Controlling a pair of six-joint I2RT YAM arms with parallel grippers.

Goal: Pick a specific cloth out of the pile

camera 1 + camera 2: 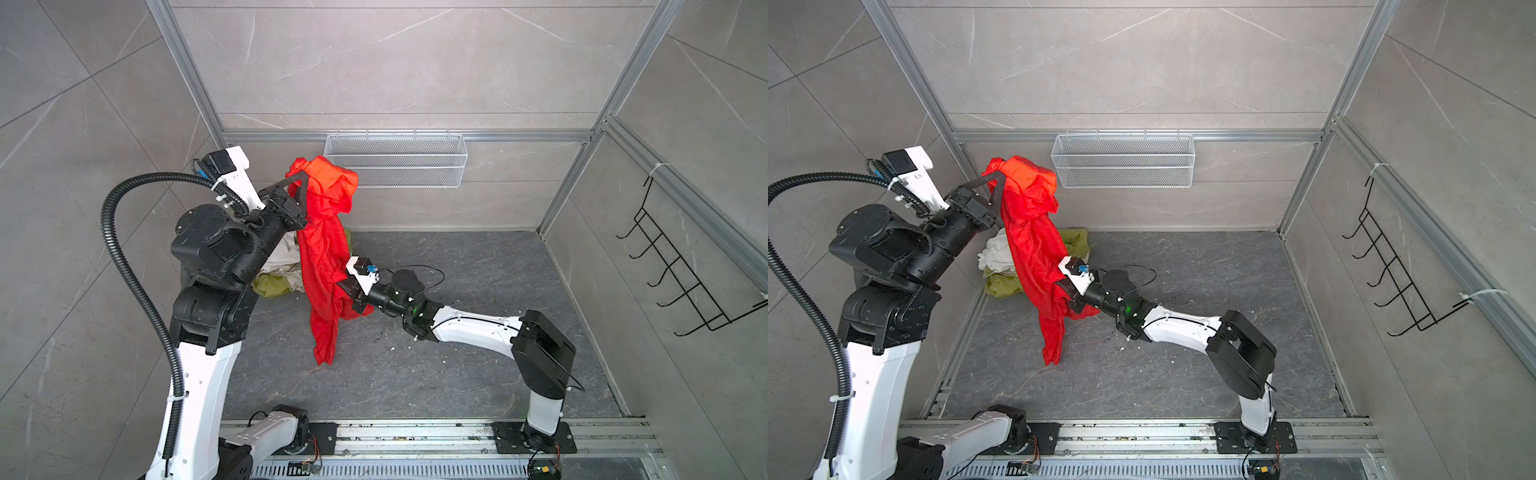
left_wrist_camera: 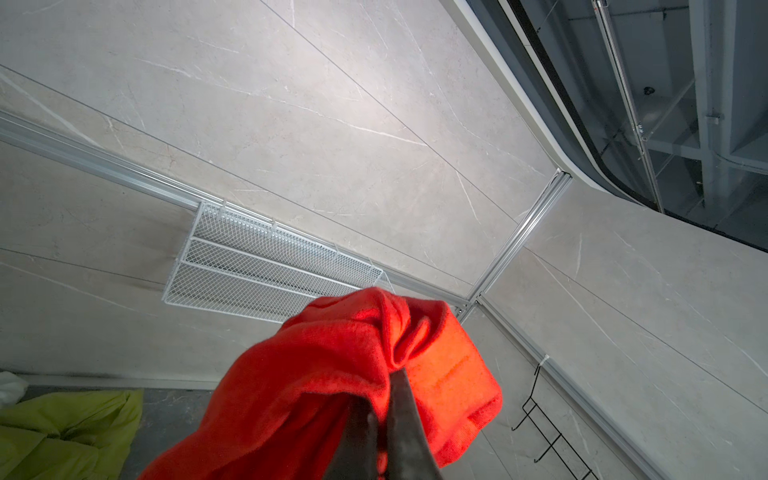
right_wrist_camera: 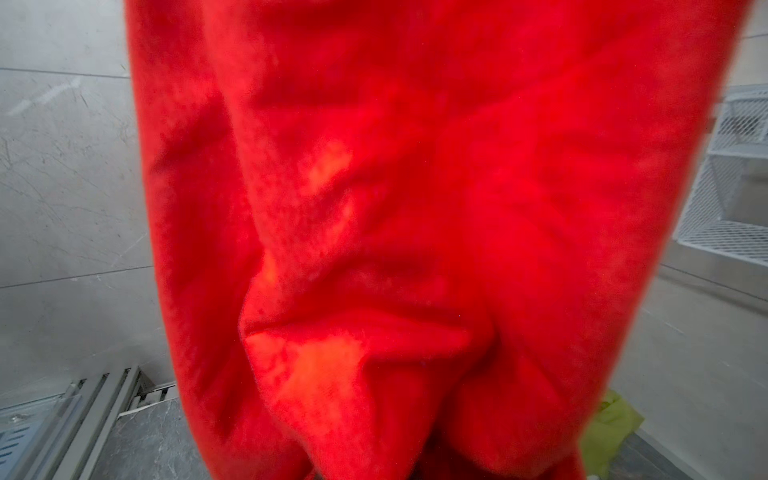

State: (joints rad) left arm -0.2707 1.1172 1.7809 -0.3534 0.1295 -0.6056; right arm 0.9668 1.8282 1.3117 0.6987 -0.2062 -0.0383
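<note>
Currently the cloth (image 1: 328, 249) is hanging lifted above the pile (image 1: 274, 282), its tail dangling on the near side of the pile. The left gripper (image 1: 304, 176) is pinching its top, high over the pile. The right gripper (image 1: 343, 286) is clamping a mid-length fold just beside the pile. Extraction step appears nearly complete; the next move is likely calling for carrying both grips away from the pile.

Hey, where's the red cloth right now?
In both top views the cloth hangs left of centre from the raised left gripper, beside the wall basket and over the pile; the right gripper pinches its lower half.
</note>
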